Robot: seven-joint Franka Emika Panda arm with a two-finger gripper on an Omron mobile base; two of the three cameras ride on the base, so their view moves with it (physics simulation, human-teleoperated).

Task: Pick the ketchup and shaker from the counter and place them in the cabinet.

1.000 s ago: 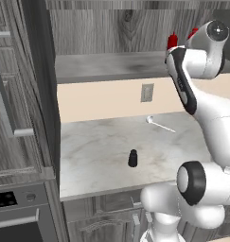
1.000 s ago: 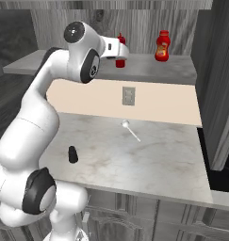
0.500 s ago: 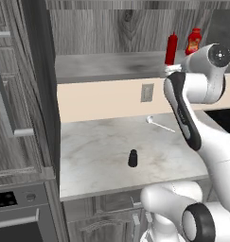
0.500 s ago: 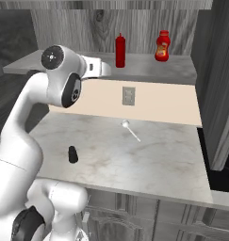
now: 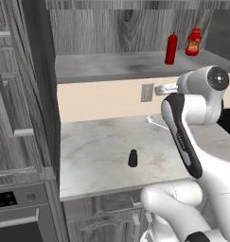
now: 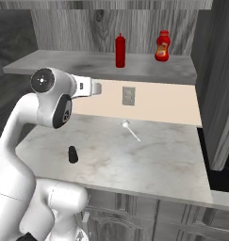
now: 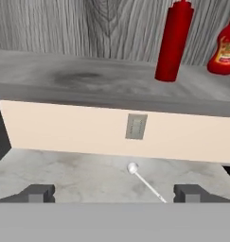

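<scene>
My jaws (image 7: 114, 193) are spread wide with nothing in them, tips barely poking into the hand view. The ketchup (image 6: 119, 50) stands upright on the cabinet (image 6: 78, 63) shelf, its nozzle cut off in the hand view. The shaker (image 5: 132, 158) sits on the desk (image 5: 97, 151), too small for detail.
</scene>
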